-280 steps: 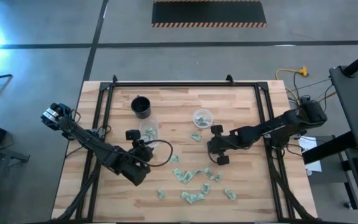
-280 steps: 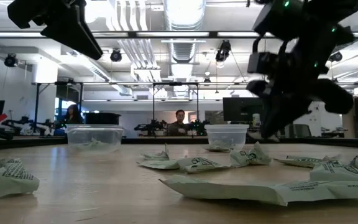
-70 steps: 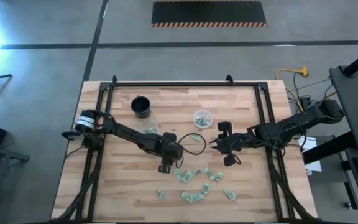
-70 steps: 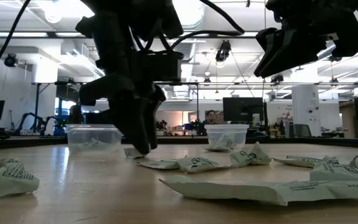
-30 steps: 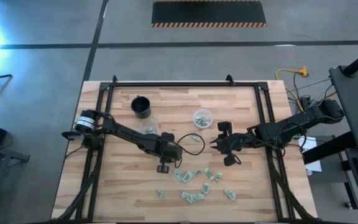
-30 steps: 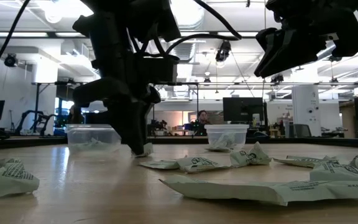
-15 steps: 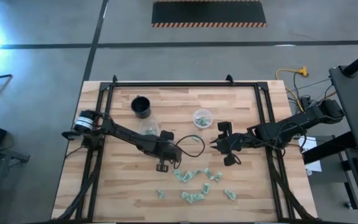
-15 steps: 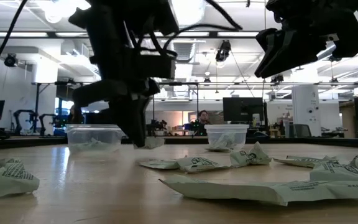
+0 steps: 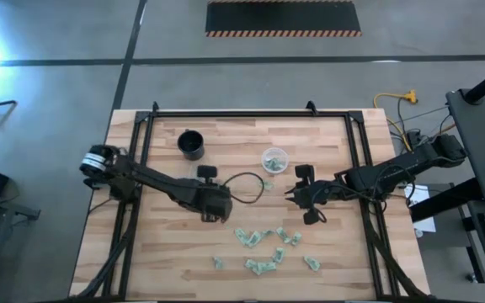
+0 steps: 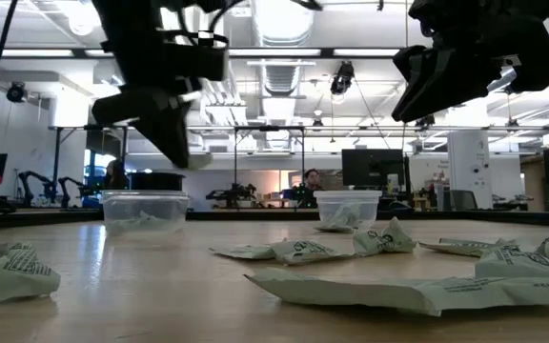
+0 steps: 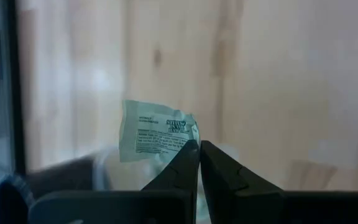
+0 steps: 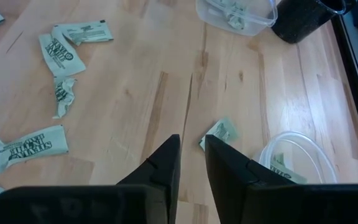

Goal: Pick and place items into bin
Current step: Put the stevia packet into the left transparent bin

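Note:
The items are small pale green-and-white packets; several lie scattered on the wooden table (image 9: pixel 259 248) toward its near edge. My left gripper (image 9: pixel 219 202) is shut on one packet (image 11: pixel 157 138) and hangs high above the table (image 10: pixel 174 143). It is close to a clear plastic bin (image 10: pixel 144 210). A second clear bin (image 9: pixel 274 158) stands farther right. My right gripper (image 9: pixel 293 195) hovers right of centre, its fingers (image 12: pixel 166 162) a narrow gap apart with nothing between them. One packet (image 12: pixel 219 132) lies on the wood just beyond them. My left gripper pinches the packet by one corner (image 11: pixel 188 142) between its two fingertips. The fingers point down at the table from above. The packet sticks out sideways past the fingertips and is lifted clear of the table.
A black cup (image 9: pixel 191 144) stands at the far left beside the bins. A black frame (image 9: pixel 242 114) runs along the table's far and side edges. A loose cable (image 9: pixel 247 187) loops off the left arm. Bare wood lies at the near left.
My left gripper has gone up from the table and toward the table's left, carrying one packet. That packet lay on the wood at the fingertips a second ago and now hangs clear, near the left clear bin.

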You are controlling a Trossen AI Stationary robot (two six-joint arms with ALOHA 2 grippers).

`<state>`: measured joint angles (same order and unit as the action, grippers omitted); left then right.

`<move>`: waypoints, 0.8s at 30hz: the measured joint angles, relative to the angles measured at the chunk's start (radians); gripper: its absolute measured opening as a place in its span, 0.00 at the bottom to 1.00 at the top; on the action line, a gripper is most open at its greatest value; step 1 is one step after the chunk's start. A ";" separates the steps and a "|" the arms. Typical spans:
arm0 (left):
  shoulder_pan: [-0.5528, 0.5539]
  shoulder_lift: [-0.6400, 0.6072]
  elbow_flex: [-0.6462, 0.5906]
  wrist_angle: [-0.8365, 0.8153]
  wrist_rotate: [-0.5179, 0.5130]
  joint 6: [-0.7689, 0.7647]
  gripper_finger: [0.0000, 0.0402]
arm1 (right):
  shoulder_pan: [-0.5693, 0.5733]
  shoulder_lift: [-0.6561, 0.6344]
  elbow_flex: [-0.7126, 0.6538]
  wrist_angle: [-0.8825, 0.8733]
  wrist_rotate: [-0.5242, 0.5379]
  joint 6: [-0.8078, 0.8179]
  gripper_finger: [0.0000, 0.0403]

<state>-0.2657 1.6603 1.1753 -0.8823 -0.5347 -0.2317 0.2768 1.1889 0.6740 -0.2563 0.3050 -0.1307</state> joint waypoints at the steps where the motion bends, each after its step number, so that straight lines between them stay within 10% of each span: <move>1: 0.000 -0.015 -0.009 -0.005 -0.010 -0.016 0.00 | 0.000 0.000 0.000 0.000 0.000 0.000 0.16; 17: 0.024 -0.043 -0.129 -0.025 -0.052 -0.086 0.01 | 0.000 0.000 -0.001 0.002 0.001 0.000 0.16; 24: 0.024 -0.043 -0.138 -0.016 -0.049 -0.104 0.15 | 0.000 0.000 -0.001 0.004 0.002 0.002 0.16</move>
<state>-0.2420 1.6176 1.0374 -0.8982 -0.5838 -0.3358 0.2768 1.1889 0.6727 -0.2523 0.3065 -0.1282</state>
